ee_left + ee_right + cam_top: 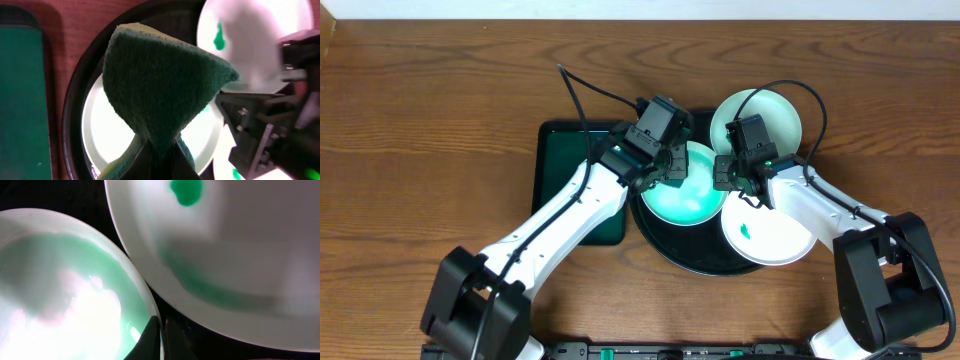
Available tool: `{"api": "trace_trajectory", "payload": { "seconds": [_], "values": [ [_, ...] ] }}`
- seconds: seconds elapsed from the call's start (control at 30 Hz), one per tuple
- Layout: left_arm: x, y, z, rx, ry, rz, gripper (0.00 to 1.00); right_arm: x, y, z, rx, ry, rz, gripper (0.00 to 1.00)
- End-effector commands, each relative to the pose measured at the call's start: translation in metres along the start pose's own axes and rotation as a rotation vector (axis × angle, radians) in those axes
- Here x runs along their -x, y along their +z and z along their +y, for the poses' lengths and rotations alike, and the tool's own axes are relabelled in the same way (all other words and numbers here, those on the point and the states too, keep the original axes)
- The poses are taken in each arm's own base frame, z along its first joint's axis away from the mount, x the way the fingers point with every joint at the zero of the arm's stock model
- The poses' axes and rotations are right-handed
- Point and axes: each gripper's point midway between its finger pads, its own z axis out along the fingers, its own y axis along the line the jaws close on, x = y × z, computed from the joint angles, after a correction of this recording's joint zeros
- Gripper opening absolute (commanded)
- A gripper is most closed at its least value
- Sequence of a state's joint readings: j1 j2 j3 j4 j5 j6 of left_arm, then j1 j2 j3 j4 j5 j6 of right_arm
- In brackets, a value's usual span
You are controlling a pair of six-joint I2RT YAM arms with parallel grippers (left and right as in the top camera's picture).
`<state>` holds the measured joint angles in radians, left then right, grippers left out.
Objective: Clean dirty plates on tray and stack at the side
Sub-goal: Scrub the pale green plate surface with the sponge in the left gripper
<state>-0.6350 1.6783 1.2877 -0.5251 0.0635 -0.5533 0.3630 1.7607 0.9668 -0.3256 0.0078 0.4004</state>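
While tray (680,258) bears plates (692,200) — all smeared.

In your left wrist view, the green sponge (160,85) hides the centre of the middle plate (97,125). Your right wrist view cuts off that plate and another smeared plate (240,255) at its edges, and both are blurred.

Both arms reached inward over the tray (692,256). The left gripper (672,172) was clamped on a sponge (160,85). The right gripper (728,182) pinched a plate (688,205) rim near the tray's centre.
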Motion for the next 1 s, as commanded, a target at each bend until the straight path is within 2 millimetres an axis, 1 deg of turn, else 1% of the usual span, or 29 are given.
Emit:
{"api": "trace_trajectory", "payload": {
  "seconds": [0.0, 0.13, 0.33, 0.43, 0.6, 0.73, 0.9, 0.97],
  "values": [
    [-0.013, 0.027, 0.019, 0.078, -0.003, 0.046, 0.07, -0.006, 0.003, 0.006, 0.031, -0.01, 0.023, 0.01],
    [-0.024, 0.049, 0.027, 0.11, -0.003, 0.092, 0.08, -0.006, 0.003, 0.006, 0.031, -0.01, 0.023, 0.01],
    [-0.047, 0.082, 0.039, 0.154, 0.0, 0.176, 0.07, -0.006, 0.003, 0.006, 0.031, -0.01, 0.023, 0.01],
    [-0.059, 0.095, 0.041, 0.15, -0.003, 0.218, 0.07, -0.006, 0.003, 0.006, 0.031, -0.01, 0.023, 0.01],
    [-0.077, 0.11, 0.041, 0.125, -0.014, 0.296, 0.08, -0.006, 0.003, 0.006, 0.031, -0.01, 0.023, 0.01],
    [-0.084, 0.111, 0.036, 0.105, -0.013, 0.321, 0.07, -0.006, 0.003, 0.006, 0.031, -0.01, 0.023, 0.01],
    [-0.094, 0.108, 0.014, -0.011, -0.028, 0.384, 0.07, -0.006, 0.003, 0.006, 0.031, -0.01, 0.023, 0.01],
    [-0.093, 0.104, 0.003, -0.065, -0.033, 0.393, 0.07, -0.006, 0.003, 0.006, 0.031, -0.01, 0.023, 0.01]
  ]
}}
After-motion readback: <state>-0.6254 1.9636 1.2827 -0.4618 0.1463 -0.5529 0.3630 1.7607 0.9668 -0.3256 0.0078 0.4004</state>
